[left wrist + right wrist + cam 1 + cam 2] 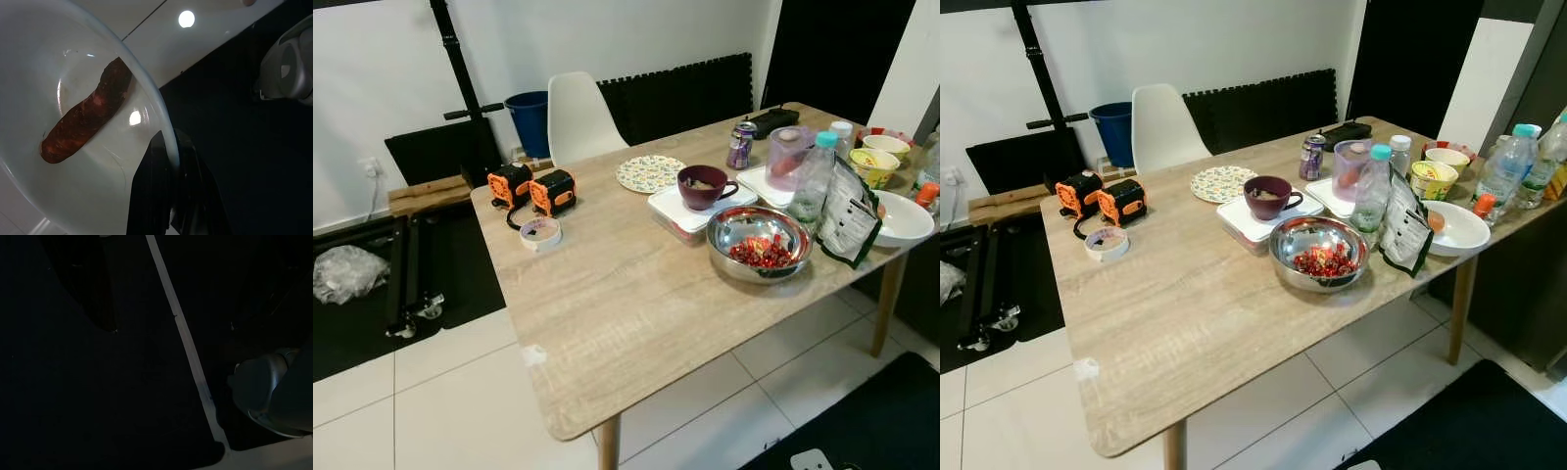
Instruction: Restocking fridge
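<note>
My left gripper (167, 142) is shut on the rim of a translucent white bowl (146, 78), one finger inside and one outside. A dark red sausage-like piece (85, 120) lies in the bowl. Below it are pale floor tiles and a dark mat. The eye views show a wooden table (607, 323) with food at its right end: a steel bowl of red pieces (761, 245), a purple mug (702, 186) on a white lidded box (675, 211), a water bottle (815, 181), a dark pouch (850, 211), a white bowl (906, 217) and a soda can (741, 145).
A white chair (578, 117) and a blue bucket (529, 119) stand behind the table. Two orange tools (533, 188) and a tape roll (540, 233) lie at its left end. A black mat (871, 421) covers the floor at the lower right. The right wrist view is very dark.
</note>
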You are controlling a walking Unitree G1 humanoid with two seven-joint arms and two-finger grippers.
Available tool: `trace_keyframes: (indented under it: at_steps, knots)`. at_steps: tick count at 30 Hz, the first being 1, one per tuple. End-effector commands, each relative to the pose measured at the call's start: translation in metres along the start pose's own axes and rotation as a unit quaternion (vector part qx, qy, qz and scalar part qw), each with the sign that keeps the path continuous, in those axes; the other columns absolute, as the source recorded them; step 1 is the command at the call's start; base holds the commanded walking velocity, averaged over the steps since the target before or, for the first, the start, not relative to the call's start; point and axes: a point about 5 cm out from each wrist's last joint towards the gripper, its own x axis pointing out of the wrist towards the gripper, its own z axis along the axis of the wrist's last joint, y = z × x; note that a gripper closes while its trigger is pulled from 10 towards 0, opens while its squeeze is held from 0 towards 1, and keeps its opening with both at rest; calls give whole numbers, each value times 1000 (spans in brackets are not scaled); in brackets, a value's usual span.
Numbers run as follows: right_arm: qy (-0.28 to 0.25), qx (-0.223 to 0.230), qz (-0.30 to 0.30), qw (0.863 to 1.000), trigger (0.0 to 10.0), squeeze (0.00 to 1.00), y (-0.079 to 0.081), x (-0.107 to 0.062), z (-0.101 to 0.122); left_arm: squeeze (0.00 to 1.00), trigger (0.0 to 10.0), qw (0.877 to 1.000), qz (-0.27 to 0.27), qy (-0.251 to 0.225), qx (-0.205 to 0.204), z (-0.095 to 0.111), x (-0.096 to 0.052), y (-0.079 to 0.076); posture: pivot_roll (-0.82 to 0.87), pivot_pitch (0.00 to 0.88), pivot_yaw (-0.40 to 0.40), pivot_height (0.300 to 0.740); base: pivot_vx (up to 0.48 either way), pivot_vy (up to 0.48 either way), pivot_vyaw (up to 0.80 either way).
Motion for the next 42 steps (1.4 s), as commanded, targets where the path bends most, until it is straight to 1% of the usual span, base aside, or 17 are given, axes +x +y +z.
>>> trace_keyframes:
  at_steps: [1,20,42]
  knots:
    - [0,5,0,1000,10000,0,1,0,2,0,10000,1000,-1,-1,3,2,1,-5,-45,0,7,740,-322,0,0]
    - [3,5,-3,1000,10000,0,-1,0,2,0,10000,1000,-4,0,10,3,1,-8,-47,0,5,740,-372,0,0]
    - [6,2,-3,1000,10000,0,-2,0,-1,0,10000,1000,-7,7,20,-2,1,-9,-51,0,6,740,-425,0,0]
